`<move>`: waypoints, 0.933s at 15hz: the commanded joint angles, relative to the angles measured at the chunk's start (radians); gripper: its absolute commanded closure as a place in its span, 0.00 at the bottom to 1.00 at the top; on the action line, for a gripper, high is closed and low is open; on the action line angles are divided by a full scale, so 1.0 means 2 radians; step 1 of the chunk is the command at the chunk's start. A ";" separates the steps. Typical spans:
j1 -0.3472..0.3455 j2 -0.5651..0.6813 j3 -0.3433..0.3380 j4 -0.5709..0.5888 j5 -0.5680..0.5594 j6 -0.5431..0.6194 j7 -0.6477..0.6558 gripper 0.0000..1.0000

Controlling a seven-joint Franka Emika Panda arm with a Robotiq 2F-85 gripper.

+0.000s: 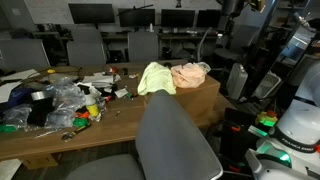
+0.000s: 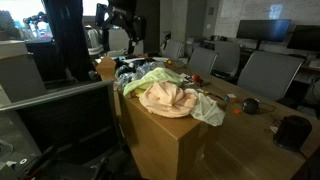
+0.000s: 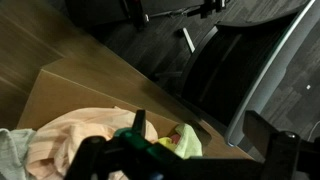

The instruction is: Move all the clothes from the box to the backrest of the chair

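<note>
The brown cardboard box [image 1: 200, 100] [image 2: 165, 140] stands at the table's end, heaped with clothes. On top lie a yellow-green garment [image 1: 155, 78] [image 2: 150, 80], a peach-orange one [image 1: 190, 74] [image 2: 168, 98] and a pale one [image 2: 207, 108]. The grey chair's rounded backrest [image 1: 175, 140] is just in front of the box. My gripper [image 2: 125, 22] hangs above and behind the box, open and holding nothing. In the wrist view the gripper [image 3: 202, 128] has its fingers wide apart over the peach garment [image 3: 80, 135] and the yellow-green one [image 3: 185, 145].
The wooden table [image 1: 120, 115] is littered with clear plastic bags [image 1: 60, 100] and small items. Smaller grey office chairs [image 1: 85, 45] [image 2: 265, 70] and monitors [image 1: 90, 12] line the back. A dark chair back [image 2: 60, 110] stands close beside the box.
</note>
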State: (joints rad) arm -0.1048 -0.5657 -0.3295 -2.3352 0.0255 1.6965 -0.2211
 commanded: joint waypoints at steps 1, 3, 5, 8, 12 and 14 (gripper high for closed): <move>-0.014 0.003 0.011 0.003 0.006 -0.001 -0.006 0.00; -0.014 0.002 0.011 0.006 0.006 -0.001 -0.006 0.00; -0.014 0.002 0.011 0.006 0.006 -0.001 -0.006 0.00; -0.014 0.002 0.011 0.006 0.006 -0.001 -0.006 0.00; -0.014 0.019 0.022 0.021 -0.004 0.011 0.004 0.00; -0.014 0.040 0.032 0.039 -0.005 0.034 0.016 0.00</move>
State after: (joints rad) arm -0.1153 -0.5521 -0.3078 -2.3216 0.0218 1.7170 -0.2173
